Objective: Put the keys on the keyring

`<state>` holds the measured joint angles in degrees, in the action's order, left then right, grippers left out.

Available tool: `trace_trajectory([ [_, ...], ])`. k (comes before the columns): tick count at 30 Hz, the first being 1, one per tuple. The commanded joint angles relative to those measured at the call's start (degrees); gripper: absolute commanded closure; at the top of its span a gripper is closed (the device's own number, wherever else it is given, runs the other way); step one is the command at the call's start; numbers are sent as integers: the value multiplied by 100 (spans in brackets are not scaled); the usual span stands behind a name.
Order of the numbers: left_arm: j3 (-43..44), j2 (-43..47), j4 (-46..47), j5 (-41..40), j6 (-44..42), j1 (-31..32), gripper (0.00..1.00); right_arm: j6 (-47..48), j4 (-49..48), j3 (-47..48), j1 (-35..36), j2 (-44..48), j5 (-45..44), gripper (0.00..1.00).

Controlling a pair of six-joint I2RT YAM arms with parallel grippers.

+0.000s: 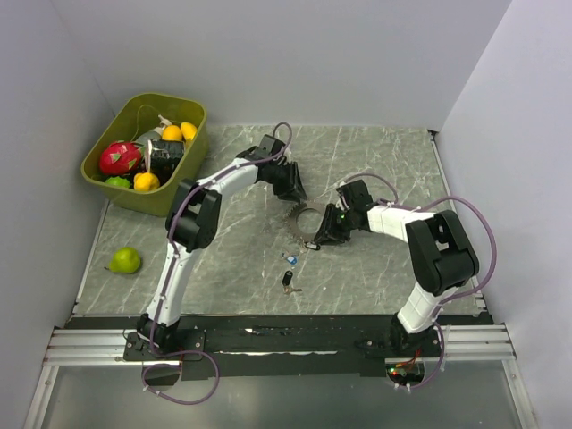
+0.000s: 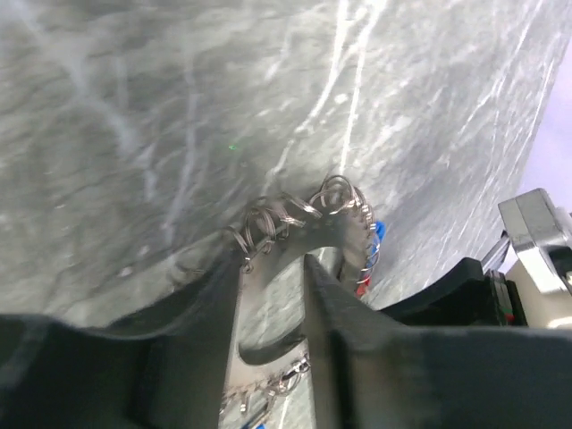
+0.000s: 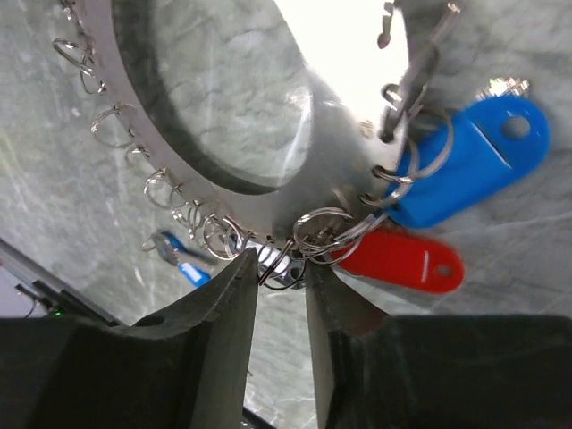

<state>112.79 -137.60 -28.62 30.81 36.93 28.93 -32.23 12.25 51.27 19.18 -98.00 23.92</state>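
Opening at opposite sides of the keyring [image 1: 298,229] rim, your left gripper [image 2: 273,264] and right gripper [image 3: 279,261] are not clamping it.

No word, number or brand mark can be read in any view. The blue key head [image 3: 474,161] and the red key head [image 3: 402,261] show plain faces. The white arm casings [image 1: 223,183] appear too small to show any marking.
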Motion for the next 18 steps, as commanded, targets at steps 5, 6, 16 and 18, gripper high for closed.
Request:
trace_trajectory([
  [5, -2, 725, -363, -197, -484, 140, 40, -108, -408, 24, 42, 755, 51, 54],
  [6, -160, 822, -346, -259, -580, 139, 40, -108, -347, 33, 51, 843, 16, 50],
  [16, -1356, 1911, -240, -681, -827, -36, 35, -3, -56, 6, 51, 949, -90, 36],
  [18, -1531, 2000, -249, -769, -889, -89, 34, -3, -65, -46, 60, 984, -81, 35],
])
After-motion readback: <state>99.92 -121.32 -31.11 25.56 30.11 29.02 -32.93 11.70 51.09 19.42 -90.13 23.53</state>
